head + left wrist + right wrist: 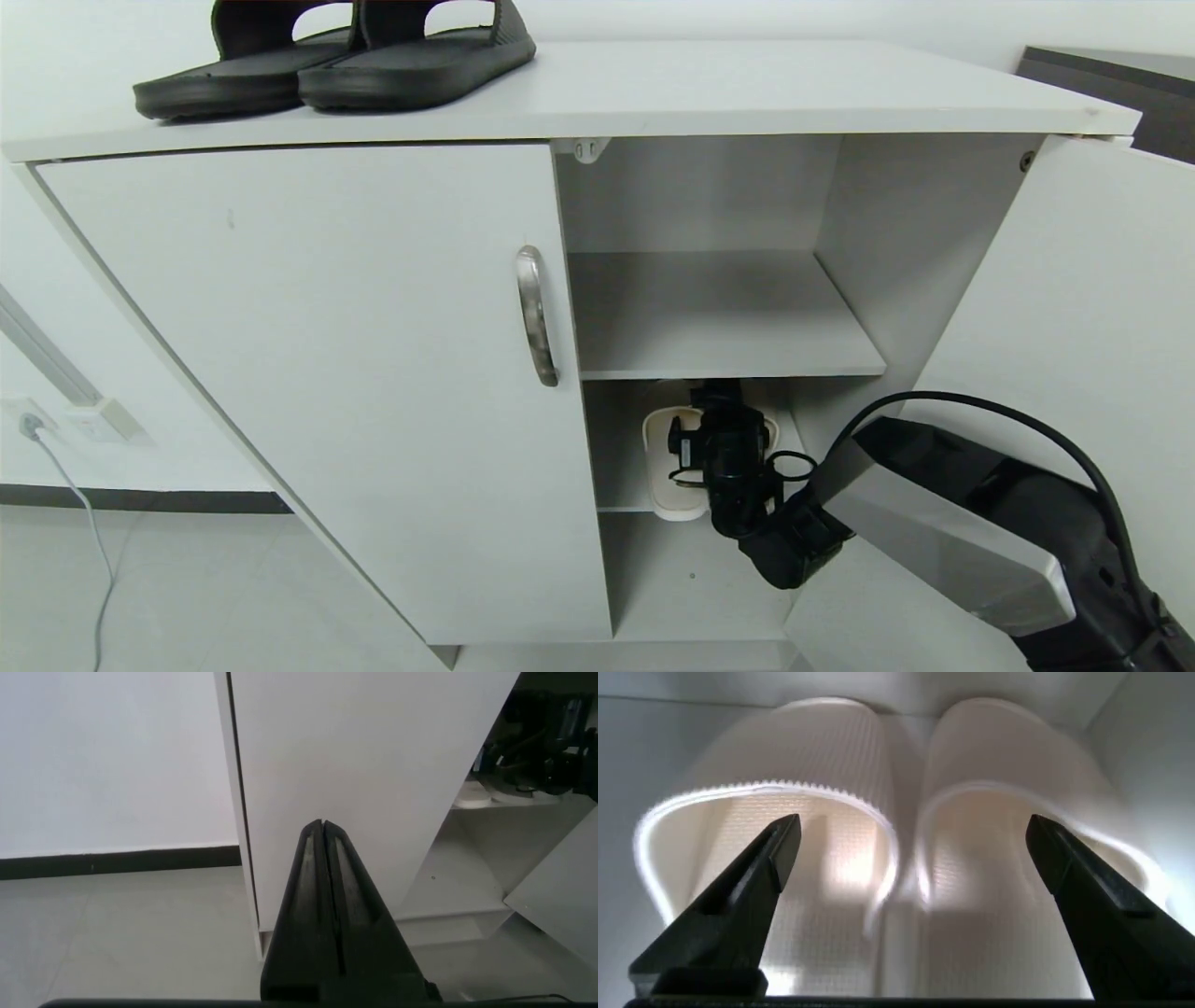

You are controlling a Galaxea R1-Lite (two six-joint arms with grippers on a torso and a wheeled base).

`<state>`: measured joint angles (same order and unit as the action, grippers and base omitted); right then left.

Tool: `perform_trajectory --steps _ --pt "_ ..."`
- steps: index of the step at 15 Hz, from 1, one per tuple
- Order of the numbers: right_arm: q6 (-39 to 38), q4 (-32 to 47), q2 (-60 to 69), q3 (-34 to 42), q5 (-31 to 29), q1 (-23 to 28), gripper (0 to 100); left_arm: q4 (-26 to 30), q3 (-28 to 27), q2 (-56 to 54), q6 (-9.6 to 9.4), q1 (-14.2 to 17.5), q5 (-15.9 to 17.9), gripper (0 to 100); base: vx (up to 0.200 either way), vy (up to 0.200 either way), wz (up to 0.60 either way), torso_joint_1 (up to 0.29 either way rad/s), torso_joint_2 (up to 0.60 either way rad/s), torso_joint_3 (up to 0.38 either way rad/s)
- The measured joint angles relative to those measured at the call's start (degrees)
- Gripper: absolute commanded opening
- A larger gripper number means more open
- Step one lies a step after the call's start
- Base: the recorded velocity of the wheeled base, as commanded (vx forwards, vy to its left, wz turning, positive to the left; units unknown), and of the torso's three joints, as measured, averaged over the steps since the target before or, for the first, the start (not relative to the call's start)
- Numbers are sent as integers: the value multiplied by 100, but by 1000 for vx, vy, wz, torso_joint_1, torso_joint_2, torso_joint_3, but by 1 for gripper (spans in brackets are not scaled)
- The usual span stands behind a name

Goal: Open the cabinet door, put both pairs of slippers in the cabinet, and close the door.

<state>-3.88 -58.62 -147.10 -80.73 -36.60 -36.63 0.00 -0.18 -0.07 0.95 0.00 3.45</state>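
Right gripper [913, 831] released, white slippers [822, 793] straight ahead on lower shelf [621, 499]; black slippers [336, 65] atop cabinet [747, 93], left-arm side; left gripper [322, 831] clenched.

Right side: right gripper [912, 829] has its jaws spread wide, the two dark fingers [738, 905] well apart and tapering to blunt tips. Behind the claw, the wrist [794, 546] bends, and the right arm [943, 523] slants down and to the right from it, grey-cased. A black cable [952, 396] loops over the forearm, well behind the claw.

Left side: left gripper [322, 835] has its jaws pressed flat together, a thin seam between them, pointing straight ahead.
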Motion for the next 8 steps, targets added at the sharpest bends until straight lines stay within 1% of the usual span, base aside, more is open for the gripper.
perform_trajectory --steps 4,6,8 --pt "-2 -479 683 1180 -16 -219 100 0 2 0 -16 0 18 0 0 0 0 0 0 0" --pt "-2 -855 1078 2053 -46 -407 100 0 2 0 -17 0 22 0 0 0 0 0 0 0" --pt "7 -1473 1464 2975 -98 -642 100 0 2 0 -17 0 22 0 0 0 0 0 0 0"
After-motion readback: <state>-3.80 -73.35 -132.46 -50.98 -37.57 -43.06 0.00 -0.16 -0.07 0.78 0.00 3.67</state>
